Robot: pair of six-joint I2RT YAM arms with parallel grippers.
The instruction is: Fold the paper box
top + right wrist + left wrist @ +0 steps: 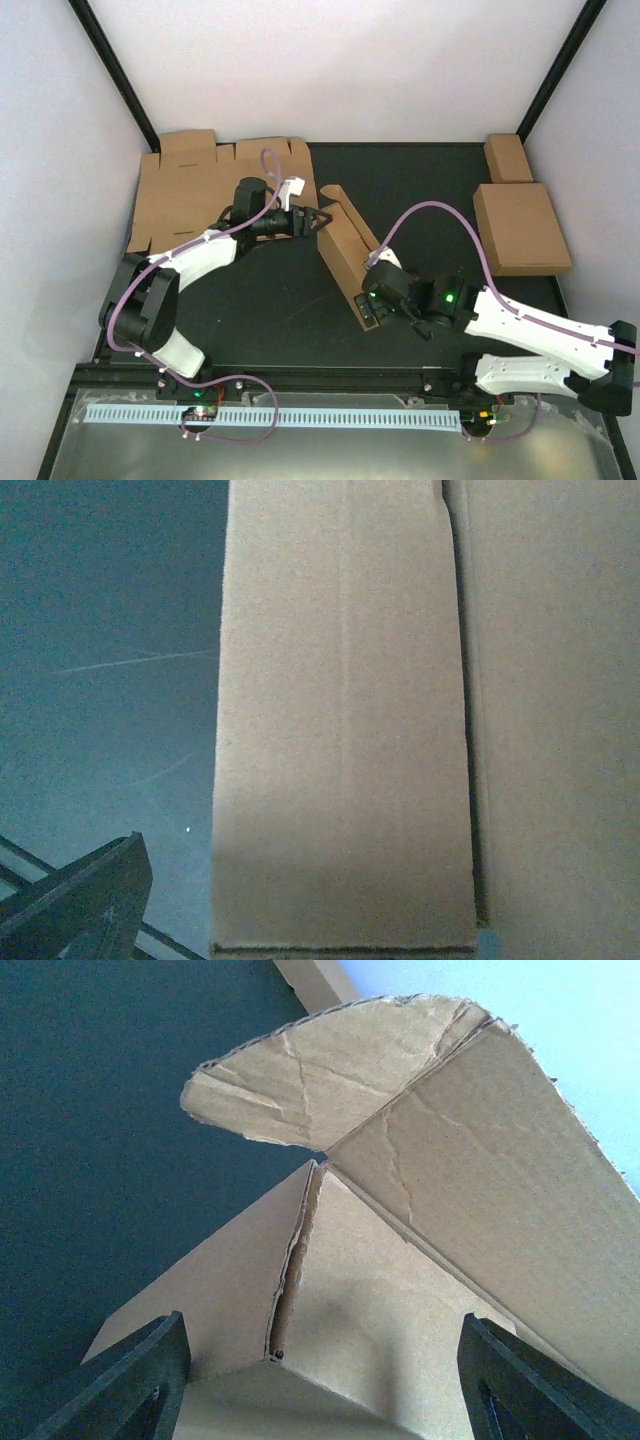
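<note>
Paper box (345, 255), half-folded, on tabletop (260, 300). Left tool (318, 216), wide open, empty, astride 11 o'clock corner, likely to tuck rounded tab (300, 1080). Right tool (370, 305), wide open, empty, likely bracing 5 o'clock end.

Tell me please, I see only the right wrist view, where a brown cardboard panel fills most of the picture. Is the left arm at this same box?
Observer: Yes. In the top view the left arm's fingers are at the far end of the paper box.
Operator: Are these fingers closed on it?
Observer: No. The left wrist view shows them wide apart, one on each side of a folded corner of the box.
</note>
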